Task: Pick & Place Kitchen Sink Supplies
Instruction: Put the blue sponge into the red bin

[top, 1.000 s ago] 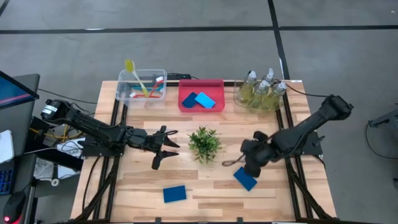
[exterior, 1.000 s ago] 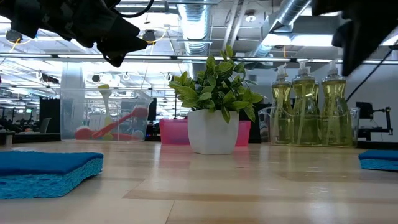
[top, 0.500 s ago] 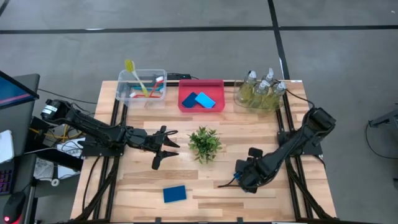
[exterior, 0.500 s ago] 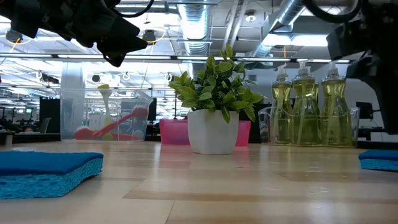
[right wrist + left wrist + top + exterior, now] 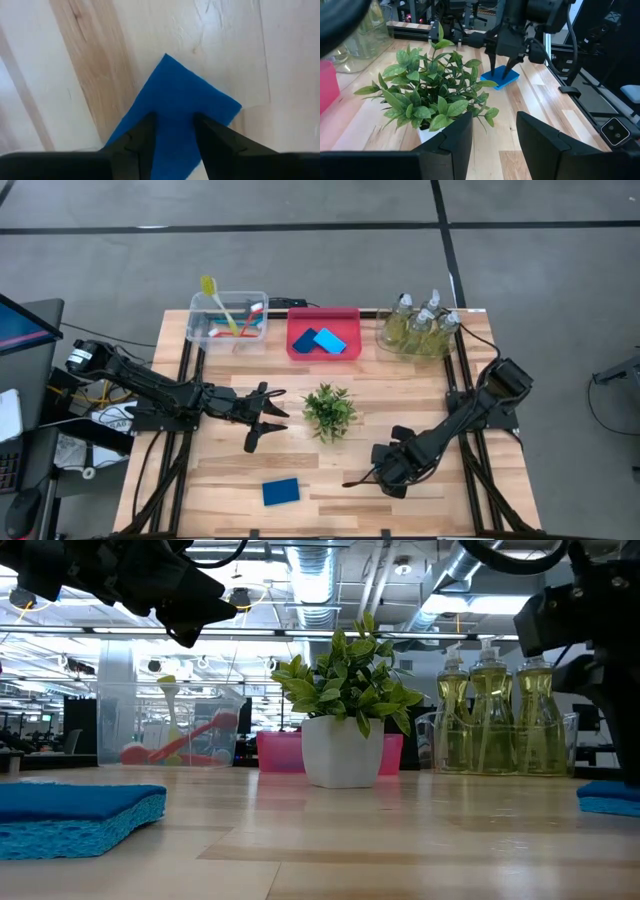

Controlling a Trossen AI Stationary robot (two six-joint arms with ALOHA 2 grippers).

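A flat blue sponge (image 5: 175, 100) lies on the table near the right side, also seen in the left wrist view (image 5: 512, 78). My right gripper (image 5: 173, 120) points down over it, open, with both fingertips above the sponge's top face. In the high view the right gripper (image 5: 387, 475) hides this sponge. A second blue sponge (image 5: 281, 491) lies flat near the front edge. My left gripper (image 5: 265, 418) hangs open above the table left of the small plant (image 5: 329, 410), holding nothing. My right gripper comes at the sponge from above, its fingers (image 5: 492, 65) pointing down over the sponge's middle (image 5: 175, 125). I cannot tell whether the fingertips touch the top face. The sponge lies flat on the table.
Along the far edge stand a clear bin with brushes (image 5: 228, 315), a pink bin (image 5: 345, 315) with two blue sponges, and a clear bin with pump bottles (image 5: 418, 328). The plant in its white pot (image 5: 343, 750) stands mid-table, between the two grippers.
My right gripper has come down and toward the table's near edge, from beside the sponge to right over it. In the high view it now covers the sponge. The sponge has stayed where it was.
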